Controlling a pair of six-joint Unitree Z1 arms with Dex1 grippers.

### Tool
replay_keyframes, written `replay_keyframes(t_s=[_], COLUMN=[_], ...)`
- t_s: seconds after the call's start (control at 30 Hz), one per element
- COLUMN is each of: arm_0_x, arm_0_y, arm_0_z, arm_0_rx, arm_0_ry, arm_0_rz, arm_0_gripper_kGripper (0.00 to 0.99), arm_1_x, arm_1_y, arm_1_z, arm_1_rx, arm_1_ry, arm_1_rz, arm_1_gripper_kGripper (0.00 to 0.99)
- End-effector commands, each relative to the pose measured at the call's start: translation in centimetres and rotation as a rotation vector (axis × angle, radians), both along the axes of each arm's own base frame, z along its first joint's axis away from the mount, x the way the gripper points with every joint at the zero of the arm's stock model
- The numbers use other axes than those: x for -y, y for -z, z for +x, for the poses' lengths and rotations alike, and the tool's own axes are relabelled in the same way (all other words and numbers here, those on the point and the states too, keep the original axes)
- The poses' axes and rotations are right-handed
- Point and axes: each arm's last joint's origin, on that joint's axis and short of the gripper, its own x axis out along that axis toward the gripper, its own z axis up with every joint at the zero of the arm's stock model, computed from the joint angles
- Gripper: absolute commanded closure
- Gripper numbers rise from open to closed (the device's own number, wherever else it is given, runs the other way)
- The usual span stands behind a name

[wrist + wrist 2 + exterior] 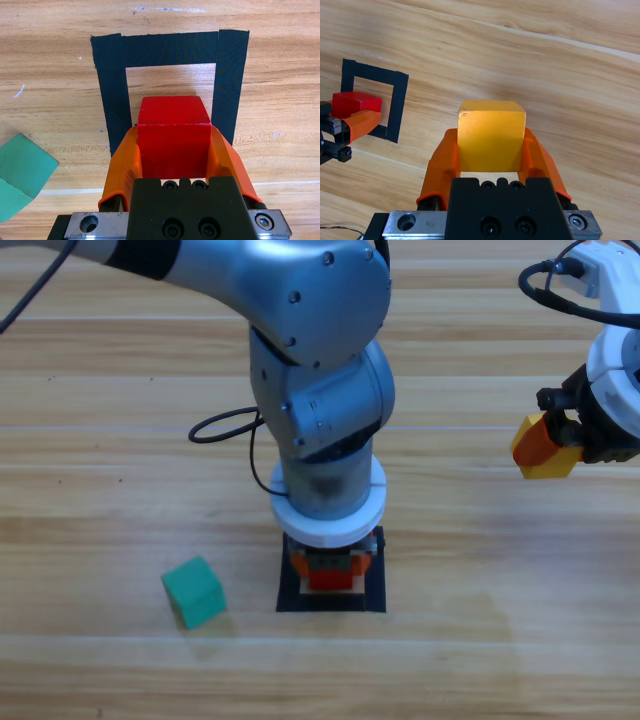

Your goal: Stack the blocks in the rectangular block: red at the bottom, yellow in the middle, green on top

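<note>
surface: wooden table, light planks | grain: runs crosswise | light: even, soft sheen

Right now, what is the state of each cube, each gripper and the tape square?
Small matte red cube: held by left gripper over black tape square.
Small matte yellow cube: held by right gripper, away from square.
Small teal-green cube: free on table, left of square.

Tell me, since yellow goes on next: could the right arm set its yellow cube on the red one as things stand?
Probably not yet. The left pincer is shut on the red cube over the black tape square, covering it from above. The right pincer holds the yellow cube off to the right.
</note>
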Motion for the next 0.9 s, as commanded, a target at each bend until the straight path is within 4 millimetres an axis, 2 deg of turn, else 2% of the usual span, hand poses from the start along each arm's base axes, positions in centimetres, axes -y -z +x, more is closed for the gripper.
replay_keyframes(t_s=[0.03,0.43,0.47,0.6,0.67,0.73,0.9], arm_0_x=[0.5,0.9,0.9,1.3,1.3,1.2,1.0], arm_0_y=[2.7,3.5,3.5,3.3,3.0,2.4,1.5], arm_0_z=[-0.2,-0.2,-0.3,-0.4,-0.6,-0.7,-0.9], arm_0_rx=[-0.020,-0.020,-0.020,-0.011,-0.008,-0.002,0.011], arm_0_ry=[0.001,-0.001,0.000,0.002,-0.001,-0.003,-0.006], arm_0_rz=[0.053,0.065,0.065,0.055,0.048,0.043,0.026], arm_0_gripper_kGripper=[0.893,0.875,0.837,0.295,0.094,0.024,0.021], arm_1_x=[-1.3,-1.3,-1.3,-1.3,-1.3,-1.3,-1.3], arm_1_y=[2.2,2.1,2.1,2.1,2.1,2.1,2.1], arm_1_z=[-0.4,-0.5,-0.5,-0.5,-0.5,-0.5,-0.5], arm_1_rx=[-0.046,-0.042,-0.043,-0.043,-0.043,-0.043,-0.043], arm_1_ry=[-0.048,-0.048,-0.049,-0.049,-0.049,-0.049,-0.049], arm_1_rz=[-0.031,-0.030,-0.029,-0.029,-0.029,-0.029,-0.029], arm_1_gripper_kGripper=[0.990,0.990,0.990,0.990,0.990,0.990,0.990])
